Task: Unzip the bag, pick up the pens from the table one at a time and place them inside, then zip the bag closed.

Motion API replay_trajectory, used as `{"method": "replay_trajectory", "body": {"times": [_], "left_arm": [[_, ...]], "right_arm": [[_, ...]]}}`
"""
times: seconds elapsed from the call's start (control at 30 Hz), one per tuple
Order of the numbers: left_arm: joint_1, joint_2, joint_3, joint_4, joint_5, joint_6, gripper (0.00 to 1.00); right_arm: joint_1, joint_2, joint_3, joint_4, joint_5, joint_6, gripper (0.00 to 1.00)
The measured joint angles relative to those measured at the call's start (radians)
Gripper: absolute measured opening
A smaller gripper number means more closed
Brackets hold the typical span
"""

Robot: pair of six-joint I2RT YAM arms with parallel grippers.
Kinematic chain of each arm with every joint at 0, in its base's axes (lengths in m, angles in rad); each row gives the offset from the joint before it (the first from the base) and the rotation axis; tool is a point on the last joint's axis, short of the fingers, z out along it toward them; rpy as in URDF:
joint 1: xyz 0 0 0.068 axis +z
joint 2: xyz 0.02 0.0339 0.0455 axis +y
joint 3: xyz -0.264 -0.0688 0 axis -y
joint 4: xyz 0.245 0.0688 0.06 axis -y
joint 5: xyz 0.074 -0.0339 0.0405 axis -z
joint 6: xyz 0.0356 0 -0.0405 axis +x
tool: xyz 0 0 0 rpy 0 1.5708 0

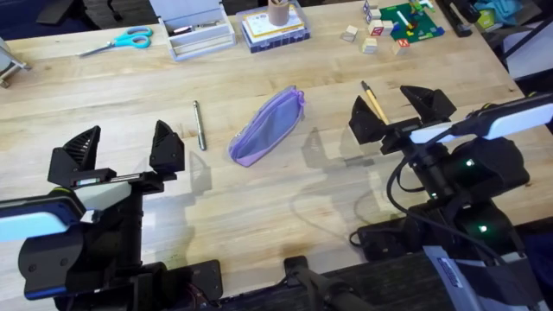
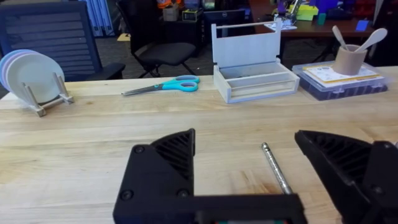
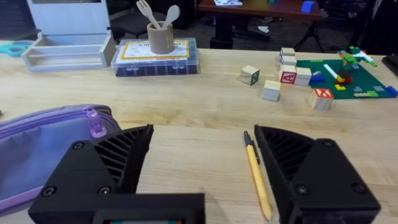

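The lavender bag [image 1: 268,127] lies slanted at the table's middle, its purple zipper pull [image 3: 96,124] at the far end. A silver pen [image 1: 200,125] rests just left of it, and a yellow pen [image 1: 374,104] with a black end to its right. My left gripper [image 1: 125,149] is open, near the front left, with the silver pen [image 2: 277,169] ahead of its right finger. My right gripper [image 1: 397,112] is open above the table, the yellow pen [image 3: 257,177] lying between its fingers and the bag [image 3: 43,149] to its left.
Along the far edge are teal scissors [image 1: 121,41], an open whitish wooden box [image 1: 200,30], a flat case with a cup of utensils [image 1: 275,24], and wooden blocks beside a green baseplate [image 1: 406,22]. A plate rack [image 2: 31,74] stands far left.
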Motion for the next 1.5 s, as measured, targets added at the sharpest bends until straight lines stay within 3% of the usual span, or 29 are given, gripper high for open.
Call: {"method": "replay_trajectory", "body": {"times": [0.7, 0.83, 1.0, 1.03, 1.27, 1.5], "left_arm": [[0.0, 0.0, 0.001, -0.011, 0.0, 0.017, 0.993], [0.0, 0.001, 0.032, -0.122, 0.0, 0.023, 0.994], [0.0, 0.072, 0.176, -0.269, 0.0, 0.028, 0.994], [0.0, 0.142, 0.273, -0.305, 0.0, 0.03, 0.994], [0.0, 0.342, 0.499, -0.344, 0.008, 0.038, 0.994], [0.0, 0.487, 0.708, -0.407, 0.114, 0.111, 0.994]], "right_arm": [[0.0, 0.0, 0.006, -0.023, -0.002, 0.025, 0.996], [0.0, 0.002, 0.068, -0.164, -0.01, 0.059, 0.996], [0.0, 0.044, 0.187, -0.395, -0.031, 0.079, 0.996], [0.0, 0.093, 0.305, -0.478, -0.04, 0.082, 0.996], [0.0, 0.254, 0.621, -0.669, -0.056, 0.087, 0.997], [0.0, 0.457, 0.878, -0.861, -0.068, 0.095, 0.998]]}}
